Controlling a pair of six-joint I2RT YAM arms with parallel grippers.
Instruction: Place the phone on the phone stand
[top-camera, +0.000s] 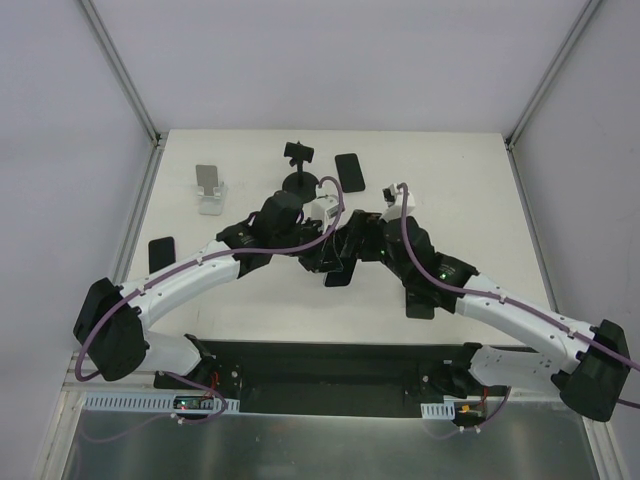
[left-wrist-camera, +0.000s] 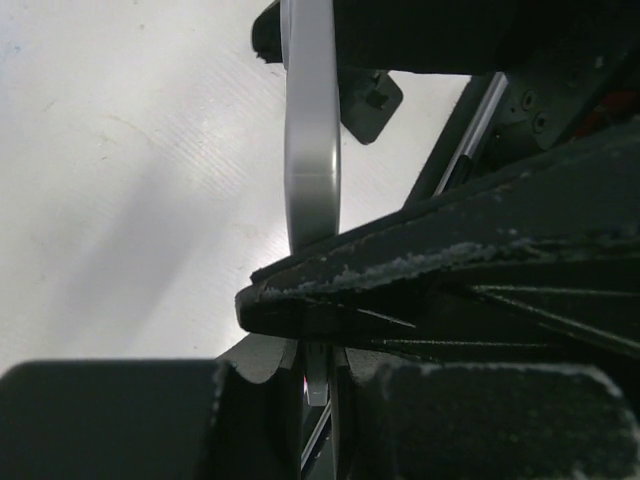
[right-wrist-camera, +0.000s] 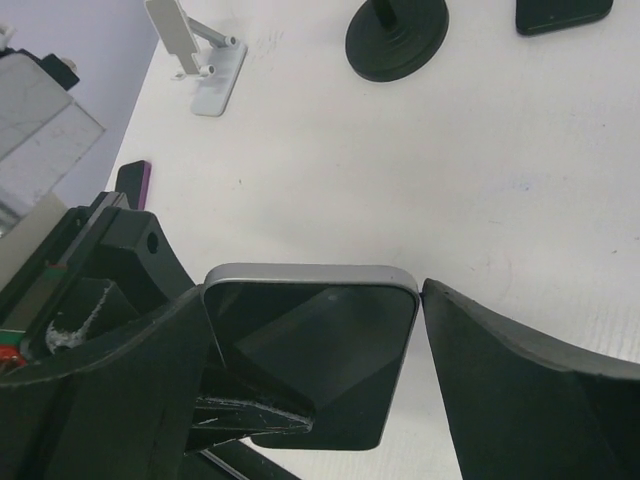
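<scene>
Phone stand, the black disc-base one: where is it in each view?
Top external: phone stand in the upper centre of the frame.
Left wrist: not in view.
Right wrist: its disc base at the top edge, right of centre.
Shared landmark: small silver-white stand, left of it in both.

The phone (left-wrist-camera: 312, 150) shows edge-on above the white table (left-wrist-camera: 120, 200); the left hand (left-wrist-camera: 316, 375) pinches its near end.

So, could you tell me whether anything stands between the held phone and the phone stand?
Nothing visible does. In the right wrist view, bare table lies between the phone and the phone stand; the other black phone and white stand sit off to either side.
</scene>
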